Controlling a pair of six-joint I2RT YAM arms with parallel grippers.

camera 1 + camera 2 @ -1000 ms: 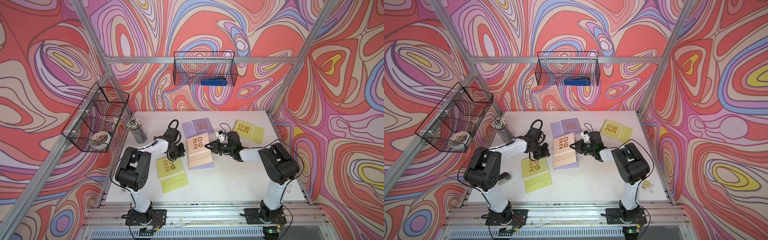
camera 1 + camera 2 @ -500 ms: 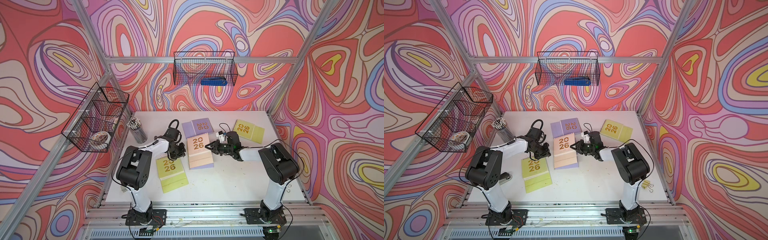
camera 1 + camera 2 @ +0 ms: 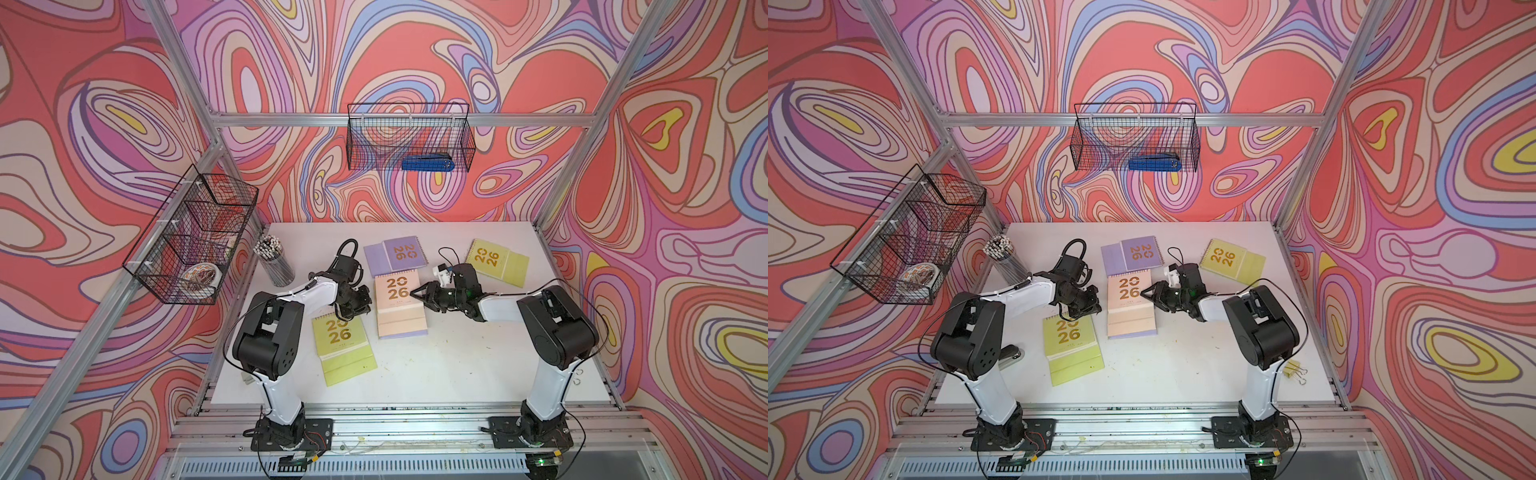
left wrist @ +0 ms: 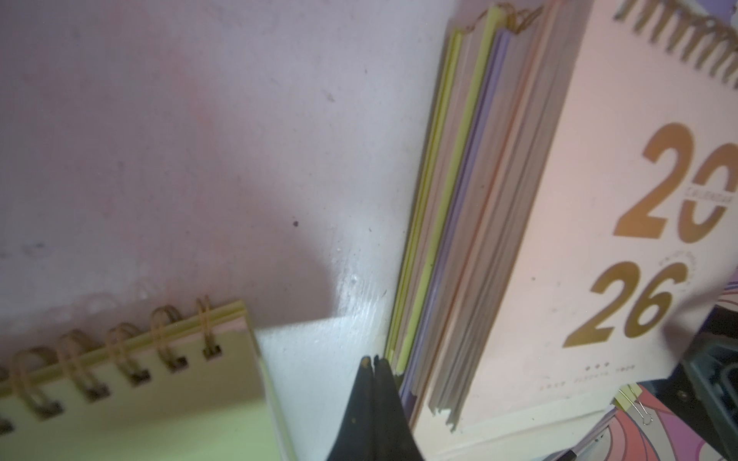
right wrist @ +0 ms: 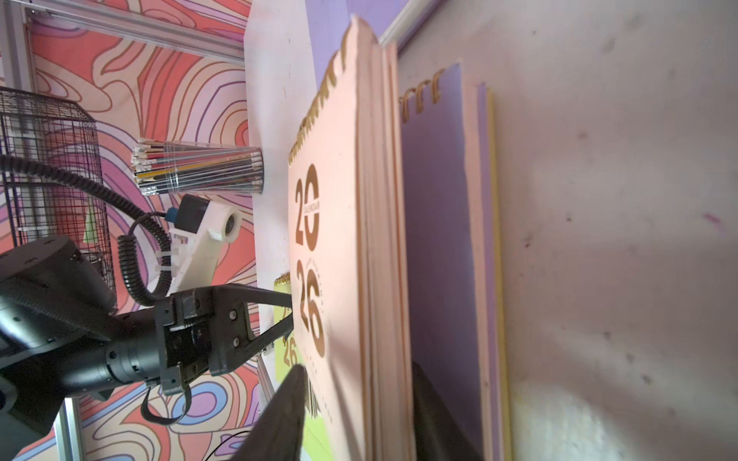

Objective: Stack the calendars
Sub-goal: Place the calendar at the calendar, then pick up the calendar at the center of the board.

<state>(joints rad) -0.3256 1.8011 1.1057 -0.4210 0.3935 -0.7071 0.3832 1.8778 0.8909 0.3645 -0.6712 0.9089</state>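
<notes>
Mid-table, between the two arms: a stack of three calendars. Top layer: peach calendar, cover up, gold "2026" legible. Under it: lower lilac calendar. Against the table: bottom yellow-green calendar. Layers not flush; a lilac strip shows past the peach one on the near side in both top views.

Status, right gripper: at the stack's right edge, jaws apart, straddling the peach calendar's pages. Right wrist view: one finger over the cover with a sliver of gap, the other between the peach pages and the lilac sheet. Released, not clamping.

Status, left gripper: clenched, nothing in it. Left wrist view: fingertips pressed together, low by the table, just beside the stack's left edge. Contact with the stack: cannot tell.

Loose calendars, all flat, covers up:
- front yellow-green calendar: near the left arm, spiral edge just beside the left gripper, apart from the stack.
- rear lilac calendar: just behind the stack; touching or not, cannot tell.
- rear yellow-green calendar: behind the right gripper, well apart from the stack.

Also: pencil cup upright near the table's left edge, behind the left arm.
</notes>
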